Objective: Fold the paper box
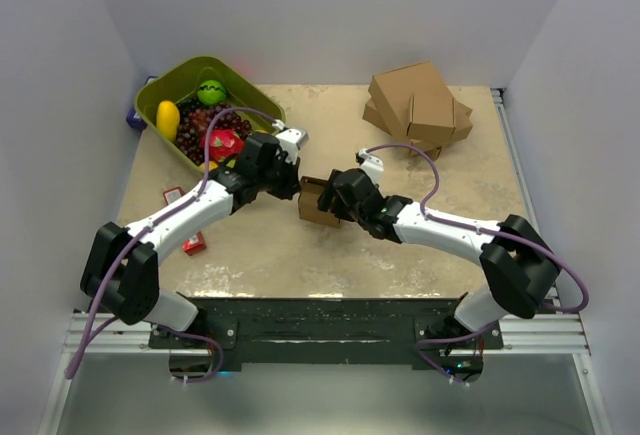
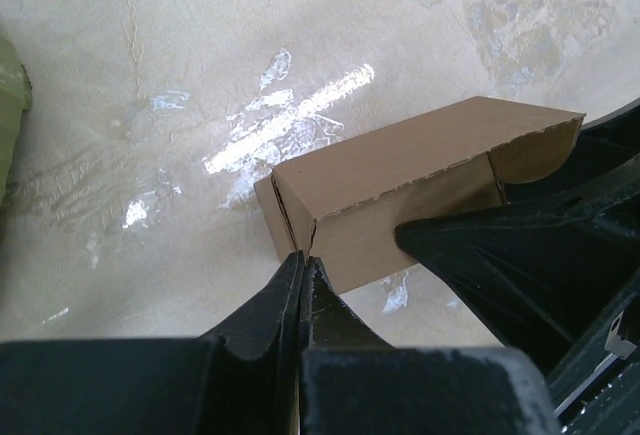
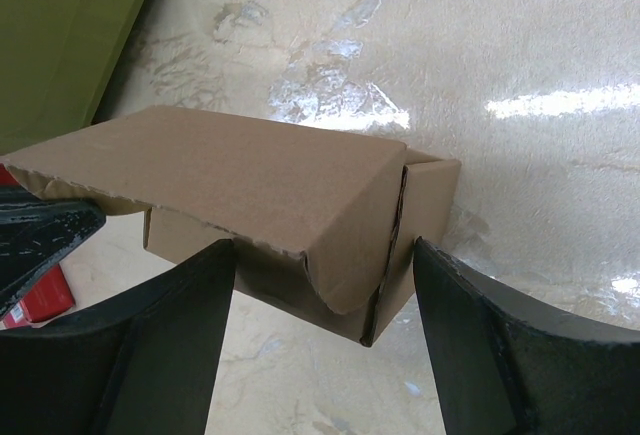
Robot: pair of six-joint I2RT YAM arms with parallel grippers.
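Locate the paper box (image 1: 318, 202) near the middle of the table (image 1: 450, 255), resting on the surface between the two arm tips. Note a partly formed brown shell, with one long panel folded over as a sloping top and a short end flap tucked in beside it.

Read the left gripper (image 2: 303, 258) as clenched, with fingertips pressed together right at the near corner crease of the box. Cannot tell from the wrist view whether pinching a thin cardboard edge there or merely touching it.

Read the right gripper (image 3: 322, 255) as partly closed, with jaws straddling one end of the box and leaving no gap on either side.

Find a green bin (image 1: 160, 95) of fruit at the far left corner, well apart from the box. Find a stack of larger cartons (image 1: 418, 105) at the far right. Note red packets (image 1: 193, 245) lying beside the left arm.
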